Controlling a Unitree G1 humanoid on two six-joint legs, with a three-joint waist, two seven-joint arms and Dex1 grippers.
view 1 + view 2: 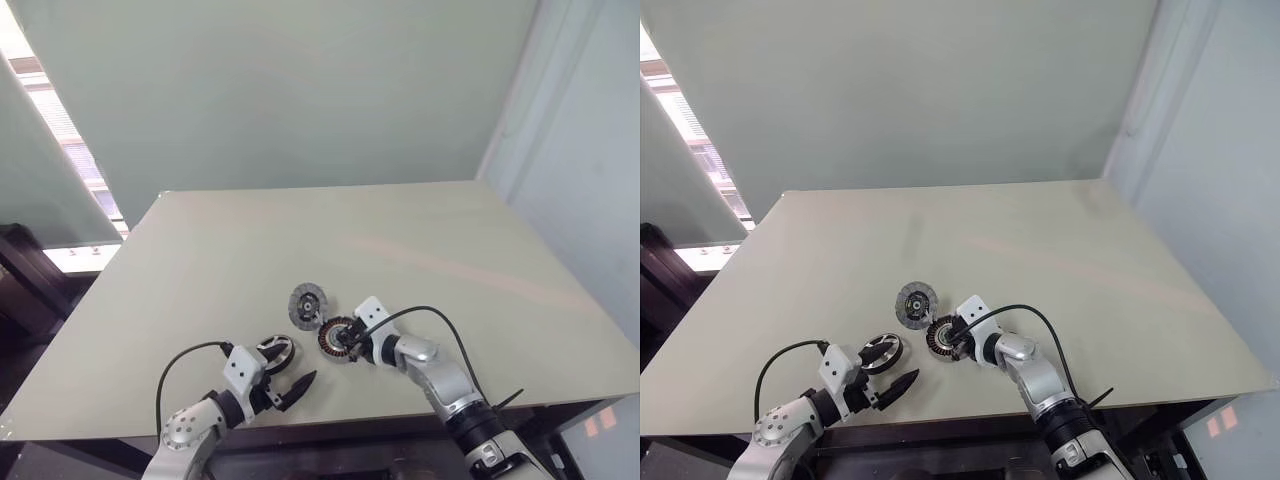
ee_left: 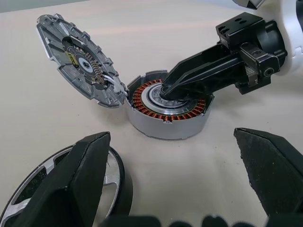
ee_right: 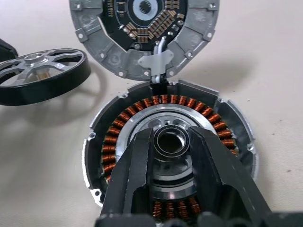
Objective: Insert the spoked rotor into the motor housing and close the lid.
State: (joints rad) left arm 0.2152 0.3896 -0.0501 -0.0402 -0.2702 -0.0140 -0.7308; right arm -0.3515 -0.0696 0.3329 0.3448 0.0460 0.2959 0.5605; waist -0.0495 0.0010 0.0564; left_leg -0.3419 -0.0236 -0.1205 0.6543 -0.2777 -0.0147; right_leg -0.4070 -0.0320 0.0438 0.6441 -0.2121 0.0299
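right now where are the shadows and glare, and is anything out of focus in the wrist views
Right wrist view: the lid and spoked rotor cast soft shadows on the table; the copper windings of the motor housing glint. Left wrist view: the left gripper's near fingers look soft; the housing and right gripper are crisp. Left eye view: bright glare from the window.
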